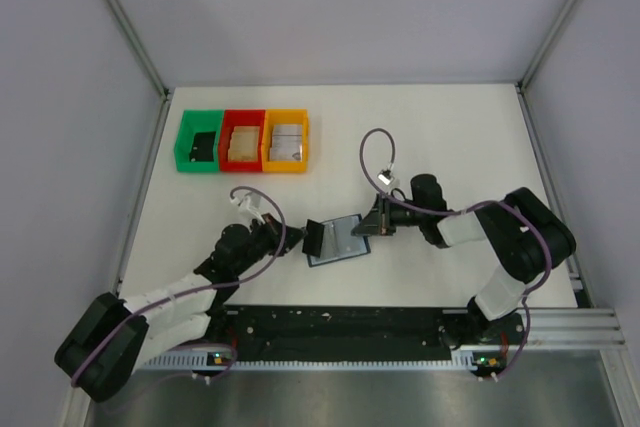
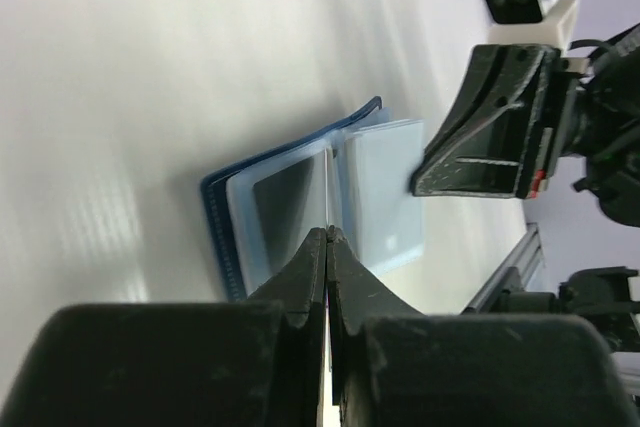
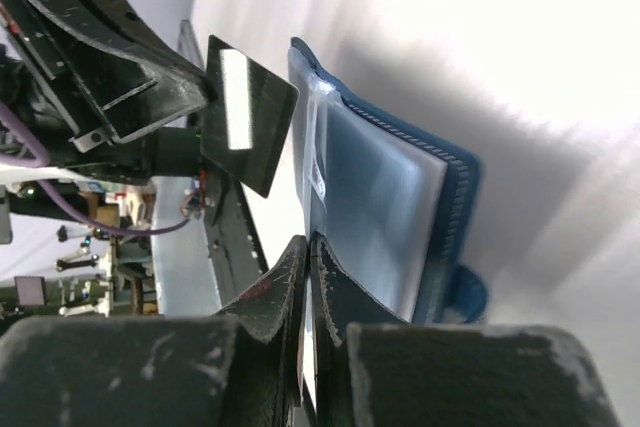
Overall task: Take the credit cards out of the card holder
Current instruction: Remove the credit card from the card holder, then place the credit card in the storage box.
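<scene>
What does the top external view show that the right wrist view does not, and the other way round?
Only the top external view: the green bin, red bin and orange bin, in a row at the far left.
Only the right wrist view: the clear sleeves and the stitched edge of the card holder.
Both: the open card holder, the dark credit card held in the shut left hand, and the shut right hand at the holder's edge.

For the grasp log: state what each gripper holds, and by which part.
Left gripper pinches a credit card by one edge, out of the card holder. Right gripper appears to pinch that holder by its inner sleeve's edge.
</scene>
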You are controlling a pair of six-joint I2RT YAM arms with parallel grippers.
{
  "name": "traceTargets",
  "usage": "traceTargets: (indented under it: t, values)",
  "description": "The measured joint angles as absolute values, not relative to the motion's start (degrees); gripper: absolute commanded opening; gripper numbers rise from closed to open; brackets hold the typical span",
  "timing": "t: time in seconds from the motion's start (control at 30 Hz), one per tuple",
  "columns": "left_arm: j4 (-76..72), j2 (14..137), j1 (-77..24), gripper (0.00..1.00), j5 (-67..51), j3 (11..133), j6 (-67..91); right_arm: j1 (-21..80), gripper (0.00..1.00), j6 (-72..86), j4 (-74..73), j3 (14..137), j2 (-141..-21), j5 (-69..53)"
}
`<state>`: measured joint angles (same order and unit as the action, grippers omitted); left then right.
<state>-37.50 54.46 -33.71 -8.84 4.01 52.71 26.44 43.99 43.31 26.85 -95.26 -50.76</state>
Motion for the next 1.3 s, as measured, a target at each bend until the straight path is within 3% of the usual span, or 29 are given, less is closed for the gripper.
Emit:
traceTargets:
  t: [0.1, 0.33, 0.47, 0.6, 0.77, 1.07, 1.3]
  values:
    - [-34.81, 55.86, -33.71, 0.0, -8.05, 4.08, 52.31, 26.44, 0.01, 40.91, 36.25, 28.47, -95.26, -48.58]
    - [-33.41, 61.82, -33.71, 0.0, -8.4, 5.04, 52.86, 26.44, 0.51, 34.26, 21.69, 31.62, -93.51, -41.43]
    - [-34.13, 62.39, -33.71, 0.0, -8.58, 5.04, 54.35, 26.48, 0.66, 30.13, 13.61, 31.99, -87.18, -35.33]
    - [-35.38, 62.33, -33.71, 0.0, -8.56, 5.04, 56.1, 28.75, 0.72, 24.6, 8.45, 32.14, -79.09, -28.86]
    - [-35.44, 61.49, -33.71, 0.0, -8.51, 5.28, 57.69, 41.3, 0.81, 14.35, 5.85, 34.52, -74.17, -18.11]
    - [-32.91, 59.81, -33.71, 0.0, -8.51, 6.39, 61.08, 60.86, 0.86, -0.45, 13.23, 32.88, -73.84, 2.04]
    - [-31.05, 57.54, -33.71, 0.0, -8.51, 6.76, 64.18, 69.52, 0.87, -8.82, 19.27, 33.08, -79.37, 15.14]
